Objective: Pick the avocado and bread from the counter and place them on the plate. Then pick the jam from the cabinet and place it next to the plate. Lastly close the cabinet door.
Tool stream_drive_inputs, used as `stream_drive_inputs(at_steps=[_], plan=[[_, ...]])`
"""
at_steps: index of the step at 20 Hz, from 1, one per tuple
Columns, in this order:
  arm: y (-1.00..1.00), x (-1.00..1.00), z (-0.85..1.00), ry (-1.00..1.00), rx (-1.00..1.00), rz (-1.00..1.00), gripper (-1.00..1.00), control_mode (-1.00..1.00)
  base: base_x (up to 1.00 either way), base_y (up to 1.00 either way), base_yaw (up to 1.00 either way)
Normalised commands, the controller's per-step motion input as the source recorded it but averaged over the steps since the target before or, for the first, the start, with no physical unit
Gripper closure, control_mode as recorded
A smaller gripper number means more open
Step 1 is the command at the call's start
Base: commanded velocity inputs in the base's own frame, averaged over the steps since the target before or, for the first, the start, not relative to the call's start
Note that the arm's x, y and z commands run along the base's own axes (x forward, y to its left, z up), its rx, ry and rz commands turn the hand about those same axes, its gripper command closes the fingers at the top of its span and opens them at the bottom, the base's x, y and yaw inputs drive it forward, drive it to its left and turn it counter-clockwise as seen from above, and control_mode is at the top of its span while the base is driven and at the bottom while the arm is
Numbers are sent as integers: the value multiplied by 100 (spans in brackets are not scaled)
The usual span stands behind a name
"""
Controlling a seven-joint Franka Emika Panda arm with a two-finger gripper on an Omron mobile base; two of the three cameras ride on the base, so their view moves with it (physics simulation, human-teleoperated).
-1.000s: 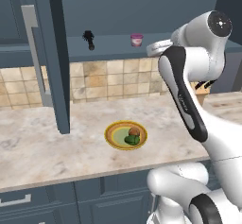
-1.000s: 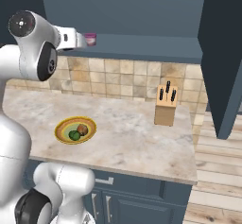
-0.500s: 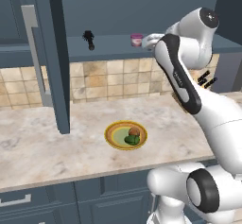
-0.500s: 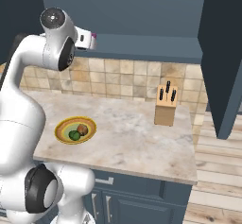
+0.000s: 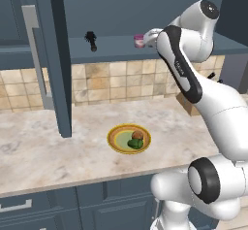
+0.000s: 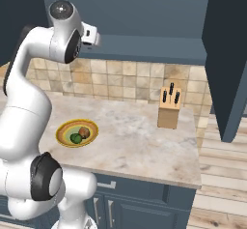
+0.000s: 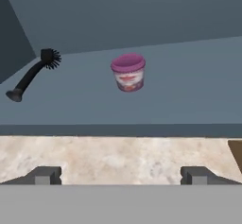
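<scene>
Marble-patterned bench [image 5: 58,151] is carrying the yellow plate [image 5: 116,138], and the green avocado [image 5: 136,144] and the brown bread [image 5: 137,135] are both lying on that plate, so the first part of the job is looking finished. The jam [image 7: 128,72], a small jar with a purple lid, is standing upright on the cabinet shelf [image 7: 189,86], above and behind the plate, with a black brush [image 7: 30,74] lying well off to its side. The gripper [image 7: 118,175] is hovering in front of the shelf edge, aimed at the jar but apart from it, jaws spread wide and holding nothing. Fetching the jam, setting it beside the plate and shutting the cabinet door [image 5: 54,54], which is standing open over the bench, all seem to be left
</scene>
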Motion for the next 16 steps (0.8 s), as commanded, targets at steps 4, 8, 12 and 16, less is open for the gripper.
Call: stream_drive_inputs(at_steps=[4, 8, 12, 16], plan=[[0, 3, 0, -4, 0, 0, -100, -100, 0, 0, 0], [0, 0, 0, -9, -2, 0, -100, -100, 0, 0, 0], [0, 0, 0, -4, -1, 0, -100, -100, 0, 0, 0], [0, 6, -6, -1, -2, 0, -100, -100, 0, 0, 0]])
